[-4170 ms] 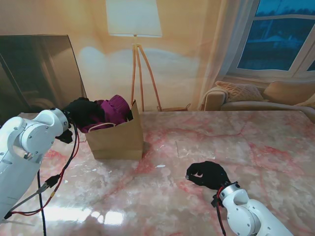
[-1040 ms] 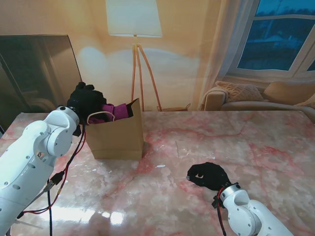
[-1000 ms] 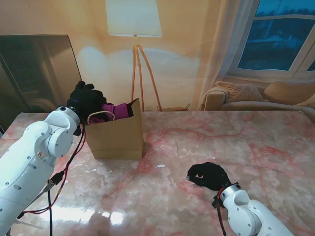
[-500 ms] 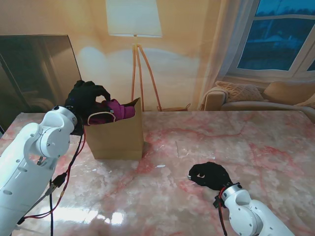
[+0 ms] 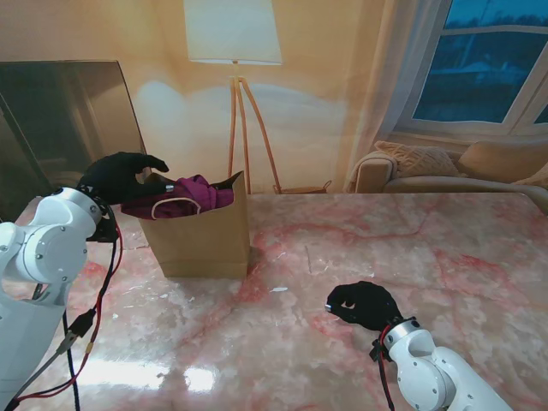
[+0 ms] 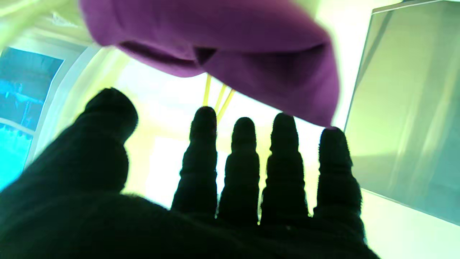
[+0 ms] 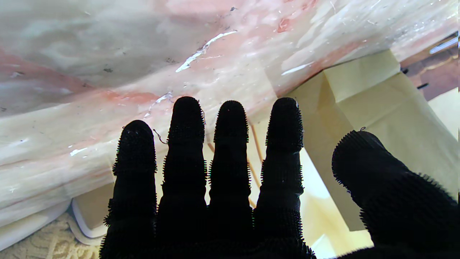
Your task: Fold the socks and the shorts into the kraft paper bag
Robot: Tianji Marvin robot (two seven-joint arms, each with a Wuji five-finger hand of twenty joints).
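Purple shorts (image 5: 190, 193) apparently just beyond left hand (image 5: 120, 176) fingertips.

The place looked like a home living room. A floor lamp (image 5: 233, 51) with a pale shade and slim wooden tripod legs stood against a warm cream wall. To the right, sheer curtains (image 5: 402, 77) hung beside a window (image 5: 492, 60) that showed deep blue dusk outside. Beneath the window sat a beige sofa (image 5: 462, 171) with soft cushions. A dark flat panel (image 5: 60, 128), possibly a television screen, leaned at the left. In front stretched a glossy pink-veined marble table (image 5: 385, 248), the kind found in a dining or lounge area.
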